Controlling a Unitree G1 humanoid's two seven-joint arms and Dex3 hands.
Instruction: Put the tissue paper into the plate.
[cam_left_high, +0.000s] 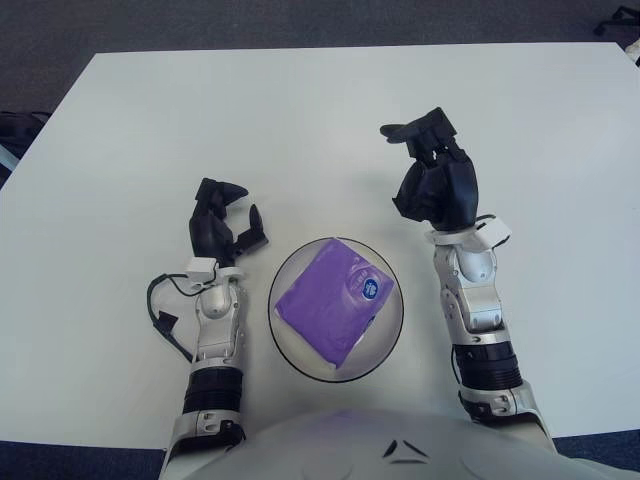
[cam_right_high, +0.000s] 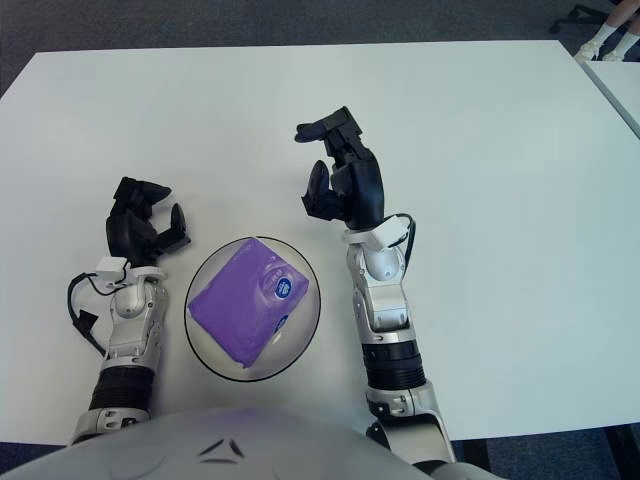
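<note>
the task looks finished, as far as the pictures show: the tissue paper (cam_left_high: 333, 298) lies inside the plate (cam_left_high: 284, 333), and no robot hand touches it. nothing seems left to do except maybe to bring the arms back, but this is only my judgement.

the plate is the landmark here. it is round, shallow and pale, with a thin darker rim, and it looks hard and smooth, perhaps glass or glazed ceramic; i cannot say which. the tissue paper is a flat, nearly square pack in purple wrapping that looks soft and a little shiny, with a small round blue and white mark near the corner that points to the right robot hand. the pack sits turned like a diamond and fills most of the plate.

the left robot hand (cam_left_high: 222, 222) is just beside the plate, on its left, with fingers loosely bent and holding nothing. the right robot hand (cam_left_high: 434, 178) is beyond the plate and to its right, also holding nothing, fingers spread loosely. the white surface (cam_left_high: 300, 120) under all is flat and matte.
</note>
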